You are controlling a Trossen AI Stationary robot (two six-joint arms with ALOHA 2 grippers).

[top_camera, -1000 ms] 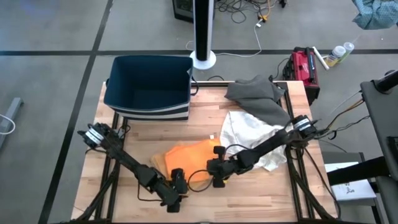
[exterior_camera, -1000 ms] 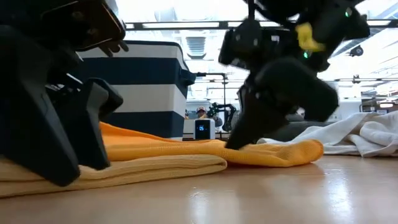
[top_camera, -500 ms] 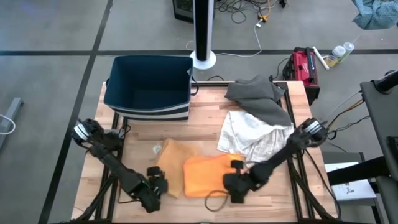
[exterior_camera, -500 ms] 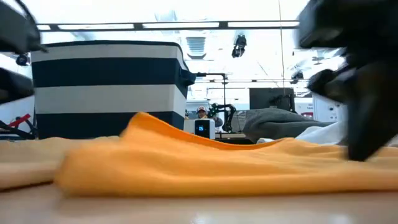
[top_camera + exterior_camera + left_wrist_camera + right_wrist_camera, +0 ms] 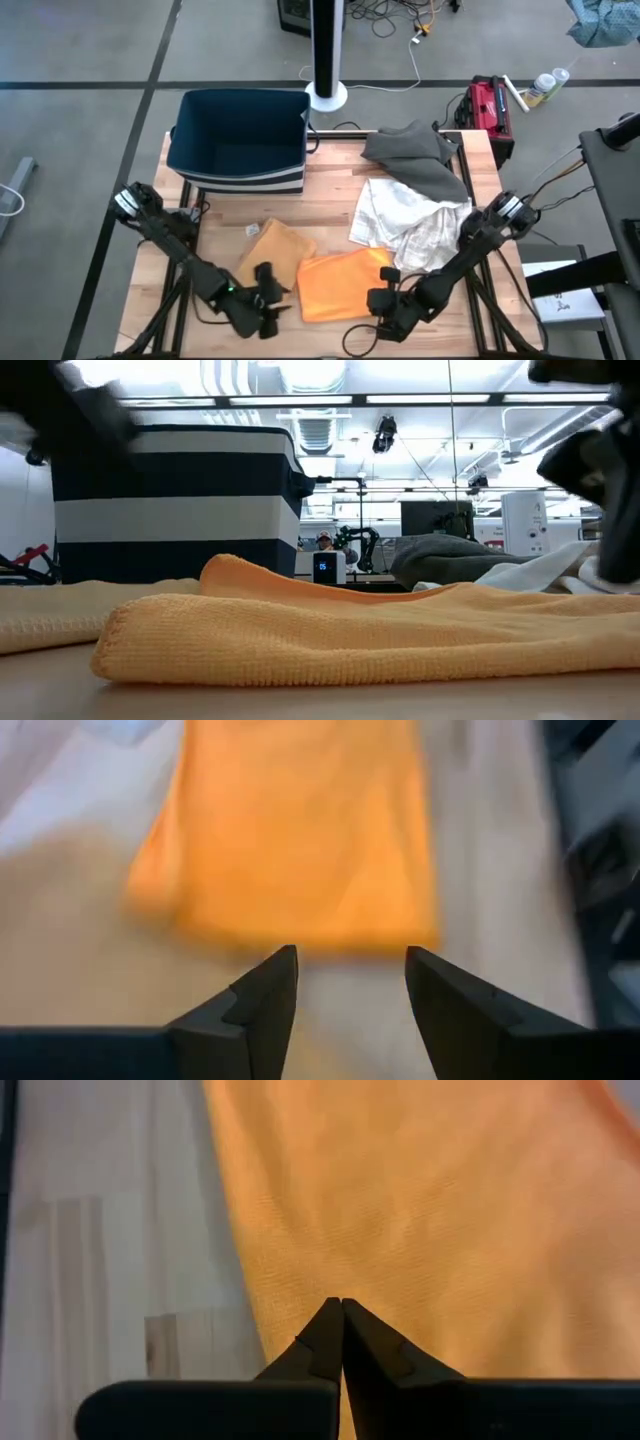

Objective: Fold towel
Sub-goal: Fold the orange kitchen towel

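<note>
Towel [image 5: 338, 283], orange, with no readable label

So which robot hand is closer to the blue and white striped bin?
Left. The left gripper sits below the striped bin on its side; the right gripper is farther, past the orange towel.

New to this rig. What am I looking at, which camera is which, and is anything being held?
Two dark robot arms work at a wooden table. One camera looks down from overhead, one sits at table-top height, and one rides on each wrist. A folded orange towel lies near the front edge beside a tan cloth; a crumpled white cloth, a grey cloth and a navy striped bin sit further back. The left gripper is open and the right gripper is shut. Neither holds anything.
</note>
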